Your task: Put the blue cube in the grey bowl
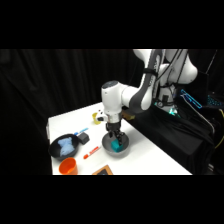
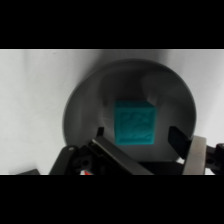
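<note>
In the side view, the white arm reaches from the upper right and its gripper (image 1: 115, 139) comes straight down into the grey bowl (image 1: 116, 147), which stands on the white table (image 1: 150, 150) near the front middle. A spot of teal, the blue cube (image 1: 116, 146), shows inside the bowl directly under the fingertips. Left of the bowl lie a red marker (image 1: 90, 152), a black pan (image 1: 64, 147) with something pale in it, and an orange cup (image 1: 67, 165) at the front edge. A yellow object (image 1: 95, 117) sits behind the gripper. From this view I cannot tell whether the fingers touch the cube.

In the wrist view, the grey bowl (image 2: 85, 100) fills most of the picture and the blue cube (image 2: 135, 122) lies flat on its bottom, a little right of the bowl's middle. The two fingers (image 2: 179, 140) rise from the lower edge, one on each side of the cube, and there is a visible gap between each finger and the cube's side. So the gripper (image 2: 137, 140) is open and holds nothing.

The cube is directly below the hand, between the spread fingers, with its sides about parallel to them. Since the cube already rests in the bowl, I judge that the placing is done, and the next move only needs a straight lift upward, so that the fingers do not brush the cube or the bowl's wall.
</note>
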Controlling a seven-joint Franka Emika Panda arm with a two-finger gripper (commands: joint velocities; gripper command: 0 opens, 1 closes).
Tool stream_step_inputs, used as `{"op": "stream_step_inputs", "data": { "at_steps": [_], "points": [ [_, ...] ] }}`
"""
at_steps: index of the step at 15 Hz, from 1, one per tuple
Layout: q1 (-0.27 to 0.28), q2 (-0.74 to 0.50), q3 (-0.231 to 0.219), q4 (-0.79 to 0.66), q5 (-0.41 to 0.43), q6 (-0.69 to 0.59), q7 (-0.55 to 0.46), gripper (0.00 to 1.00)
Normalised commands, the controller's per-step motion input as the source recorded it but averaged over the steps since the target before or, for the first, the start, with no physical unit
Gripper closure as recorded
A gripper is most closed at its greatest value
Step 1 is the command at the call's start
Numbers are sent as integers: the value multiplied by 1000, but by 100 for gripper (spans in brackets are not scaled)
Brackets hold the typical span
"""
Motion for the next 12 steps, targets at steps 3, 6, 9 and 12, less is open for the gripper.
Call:
{"op": "stream_step_inputs", "data": {
  "at_steps": [3,6,9,12],
  "points": [
    [-23,-418,37,4,69,-441,9,0],
    [-35,-435,43,79,178,-589,-32,0],
    [-4,-294,-12,172,165,-561,-2,0],
    [11,-141,-37,184,161,-411,2,0]
  ]
}}
